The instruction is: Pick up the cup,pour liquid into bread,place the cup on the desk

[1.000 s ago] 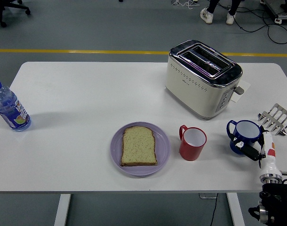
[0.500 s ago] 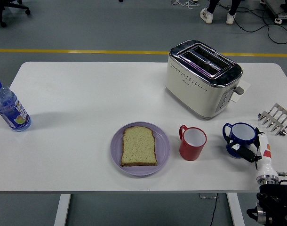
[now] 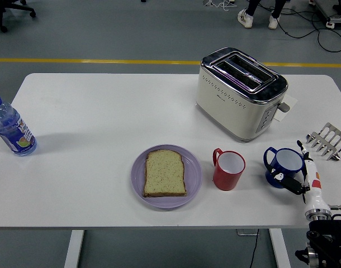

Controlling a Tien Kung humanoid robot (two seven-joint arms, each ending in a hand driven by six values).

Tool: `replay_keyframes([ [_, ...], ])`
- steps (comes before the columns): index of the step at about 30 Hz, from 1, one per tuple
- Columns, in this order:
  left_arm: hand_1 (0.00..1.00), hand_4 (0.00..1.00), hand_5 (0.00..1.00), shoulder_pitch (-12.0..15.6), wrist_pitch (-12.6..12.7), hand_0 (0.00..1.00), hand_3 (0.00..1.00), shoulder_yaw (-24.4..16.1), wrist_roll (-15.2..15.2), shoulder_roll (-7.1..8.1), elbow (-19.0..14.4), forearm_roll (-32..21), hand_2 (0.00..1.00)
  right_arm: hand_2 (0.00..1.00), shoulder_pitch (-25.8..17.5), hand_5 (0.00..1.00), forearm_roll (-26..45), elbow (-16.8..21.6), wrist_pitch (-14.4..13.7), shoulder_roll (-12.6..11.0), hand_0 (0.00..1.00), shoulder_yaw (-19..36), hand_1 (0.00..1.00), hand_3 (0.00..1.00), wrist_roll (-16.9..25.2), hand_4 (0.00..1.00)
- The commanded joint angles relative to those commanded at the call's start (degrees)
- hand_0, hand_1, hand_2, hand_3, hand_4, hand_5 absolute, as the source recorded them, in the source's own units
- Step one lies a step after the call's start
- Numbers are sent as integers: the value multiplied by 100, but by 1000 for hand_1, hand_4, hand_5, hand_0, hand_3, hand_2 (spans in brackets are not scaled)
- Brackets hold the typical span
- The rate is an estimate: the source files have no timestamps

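Evidently nearly all of the task was finished at this moment, judging by how things lay.

Robot hand: the right robot hand (image 3: 301, 180) reached in from the lower right corner, its fingers against the right side of the blue cup (image 3: 283, 166); a dark fingertip touched the cup's lower wall, and the fingers were opening to let go of it.

Left arm: not in view.

Blue cup: it stood upright on the table (image 3: 103, 111), near the right edge, handle to the left, well apart from the bread.

Red cup: a red cup (image 3: 228, 168) stood upright between the plate and the blue cup, untouched.

Bread: one slice (image 3: 165, 173) lay flat on a purple plate (image 3: 193, 173) near the table's front edge, and looked dry.

Other things: a cream toaster (image 3: 240, 93) behind the cups, a metal rack (image 3: 328, 140) at the far right, a water bottle (image 3: 11, 127) at the left edge.

Progress: the hand seemed to be opening to release the blue cup, now set down; only letting go and drawing back the hand appeared left to do.
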Motion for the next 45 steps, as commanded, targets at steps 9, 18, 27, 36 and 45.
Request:
replay_keyframes([
  [9, 645, 320, 837, -16, 1, 636, 551, -15, -2, 0, -2, 18, 655, 998, -285, 77, -395, 566, 46, -86, 968, 468, 856, 998, -50, 956],
  [18, 645, 320, 836, -12, 0, 636, 551, -16, 0, 6, 2, 21, 655, 994, -594, 82, -1016, 1814, -98, -289, 967, 1196, 856, 998, -252, 953],
  [27, 646, 320, 839, 33, -1, 636, 550, 31, 1, 5, 8, 8, 655, 962, -747, 112, -1310, 2897, -162, -365, 958, 1648, 846, 998, -454, 943],
  [36, 646, 321, 838, 65, 0, 636, 550, 84, 0, 4, 10, 2, 655, 883, -776, 203, -273, 3525, 268, -300, 887, 2218, 791, 886, -474, 835],
  [45, 646, 320, 839, 93, -1, 637, 550, 132, 2, 4, 12, -7, 655, 656, -902, 314, 1878, 3753, 1421, -195, 708, 2850, 623, 636, -851, 695],
])
